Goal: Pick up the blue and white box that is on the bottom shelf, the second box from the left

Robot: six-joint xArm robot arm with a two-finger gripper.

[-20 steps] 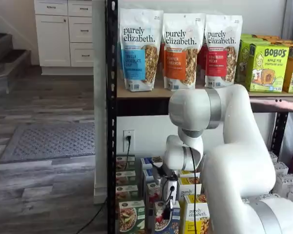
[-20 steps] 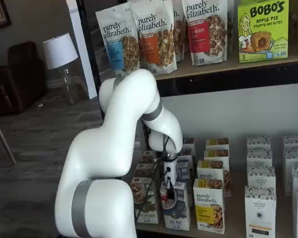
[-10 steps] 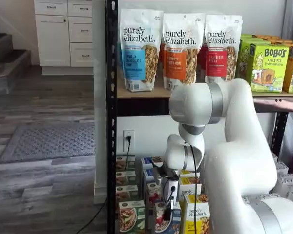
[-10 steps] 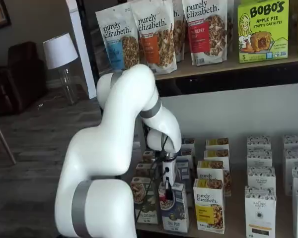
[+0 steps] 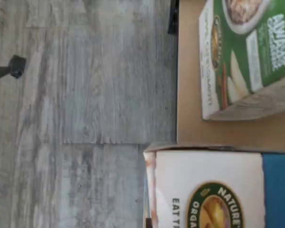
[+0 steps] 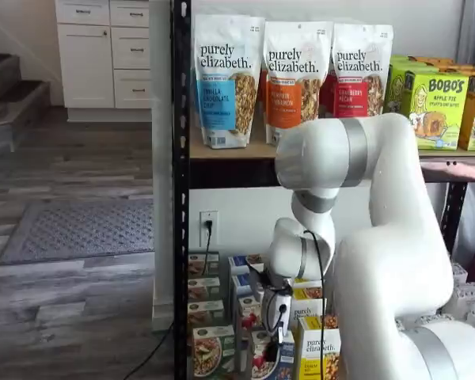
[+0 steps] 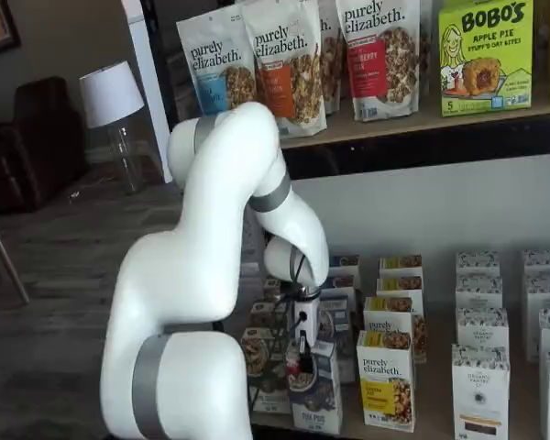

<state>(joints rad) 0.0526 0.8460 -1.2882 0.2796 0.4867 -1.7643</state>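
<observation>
Your white gripper with black fingers (image 7: 304, 359) clamped on the tall blue and white cereal box (image 7: 317, 390), box tilted at the tan bottom shelf's front edge (image 7: 422, 429), green box (image 6: 214, 352) just beside it.

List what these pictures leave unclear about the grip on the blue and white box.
- Gripper: in both shelf views its fingers merge into the blue and white box; no gap can be judged.
- Box's lower front: cut off by the frame edge in a shelf view.
- Wrist view: the fingers are absent.
</observation>
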